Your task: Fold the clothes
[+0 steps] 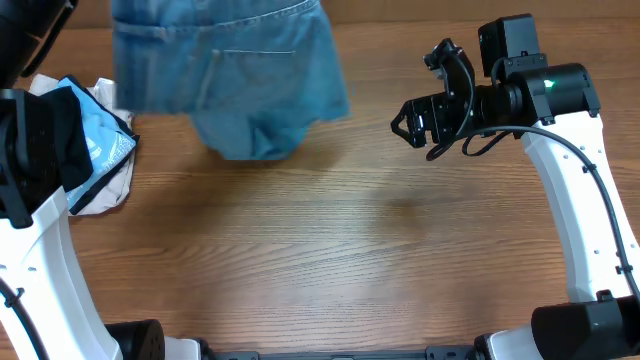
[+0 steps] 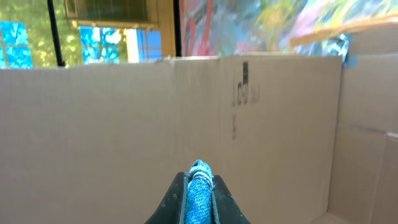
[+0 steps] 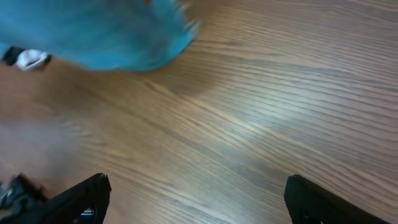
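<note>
- Jeans (image 1: 230, 85), seen from overhead, are bunched at the far edge of the tabletop (image 1: 350, 260), left of the middle. Pocket stitching shows and the lower part is rounded into a lump. They look lifted rather than spread flat, probably to let the cloth hang straight before a fold.
- Also from overhead, the right tool (image 1: 400, 125) hovers towards the far right corner. It points at the jeans but is well apart from them, jaws wide and empty. A black garment (image 1: 50, 140) and a cyan cloth (image 1: 105, 140) lie heaped at the left edge, clear of the work. The left tool cannot be made out here.
- In the left wrist view, the left tool (image 2: 200, 180) is clamped on a narrow ridge of blue denim that stands up between its jaws. It faces a cardboard wall (image 2: 124, 124), so the arm seems raised and level, carrying the cloth.
- In the right wrist view, the two fingers (image 3: 81, 199) frame bare wood with nothing between them. The blurred jeans (image 3: 106, 37) lie ahead at the upper left. This tool looks ready to take a second hold.
</note>
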